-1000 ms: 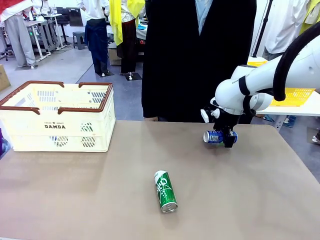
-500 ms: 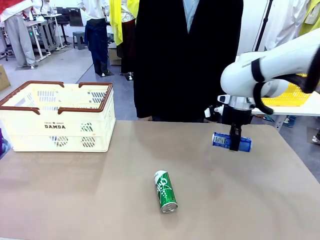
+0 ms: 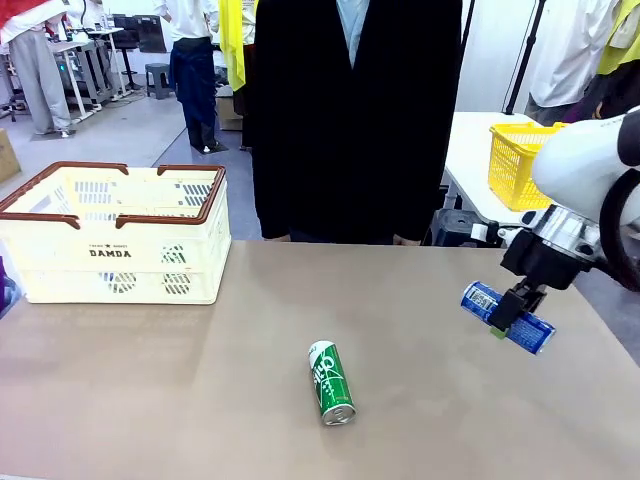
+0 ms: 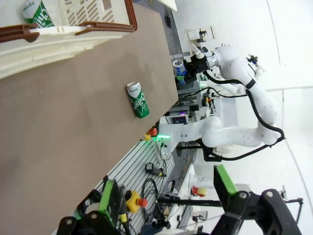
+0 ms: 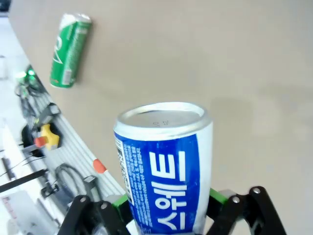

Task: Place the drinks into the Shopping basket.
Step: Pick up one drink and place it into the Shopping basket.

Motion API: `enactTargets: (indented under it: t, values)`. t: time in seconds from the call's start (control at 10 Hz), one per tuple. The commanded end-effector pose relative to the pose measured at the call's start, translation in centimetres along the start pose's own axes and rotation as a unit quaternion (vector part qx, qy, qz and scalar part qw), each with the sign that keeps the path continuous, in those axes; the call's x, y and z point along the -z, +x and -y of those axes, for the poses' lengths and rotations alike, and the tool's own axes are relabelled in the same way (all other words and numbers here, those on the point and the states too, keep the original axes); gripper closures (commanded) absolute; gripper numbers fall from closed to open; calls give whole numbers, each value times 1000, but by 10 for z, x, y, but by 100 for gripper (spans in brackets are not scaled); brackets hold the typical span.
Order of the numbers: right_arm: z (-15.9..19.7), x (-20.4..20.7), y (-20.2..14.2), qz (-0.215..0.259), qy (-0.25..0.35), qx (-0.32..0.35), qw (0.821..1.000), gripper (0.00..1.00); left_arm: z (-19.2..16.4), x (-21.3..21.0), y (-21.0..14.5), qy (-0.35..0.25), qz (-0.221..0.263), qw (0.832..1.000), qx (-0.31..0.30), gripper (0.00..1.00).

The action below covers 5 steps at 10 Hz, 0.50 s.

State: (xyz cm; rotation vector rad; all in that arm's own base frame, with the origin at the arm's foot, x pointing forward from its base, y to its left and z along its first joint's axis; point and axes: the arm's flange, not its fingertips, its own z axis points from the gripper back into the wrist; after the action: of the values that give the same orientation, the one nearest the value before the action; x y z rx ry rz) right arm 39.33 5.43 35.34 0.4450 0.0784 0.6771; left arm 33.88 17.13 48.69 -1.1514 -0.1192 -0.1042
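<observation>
Your right claw [image 3: 506, 318] is clamping the blue can [image 3: 480, 298], tilted, at the frame's right. The green can [image 3: 331, 382] is lying on the table [image 3: 180, 380] at lower centre, with the basket [image 3: 110, 240] sitting at left. Your left claw [image 4: 164, 193] is gaping, empty.

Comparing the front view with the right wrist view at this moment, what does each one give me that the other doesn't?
Front view: the cream basket at the table's left, the person in black across it, a yellow basket behind. Right wrist view: the blue can's silver end and white lettering close up. Both: that blue can clamped in the right gripper, and the green can lying on its side.
</observation>
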Motion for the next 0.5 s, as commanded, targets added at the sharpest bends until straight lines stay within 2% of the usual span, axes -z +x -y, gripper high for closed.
enactTargets:
  t: [0.0,0.2,0.3,0.4]
  values:
    - [-6,-2,27,-41,-17,-37,998,100,2,0,-3,0,-4,1000,0,0]
    - [-6,-2,27,-41,-17,-37,998,100,2,0,-3,0,-4,1000,0,0]
    - [-6,6,14,-25,-9,-26,999,100,2,0,-3,0,-4,1000,0,0]
    - [9,6,25,25,82,4,996,100,2,0,-3,0,-4,1000,0,0]
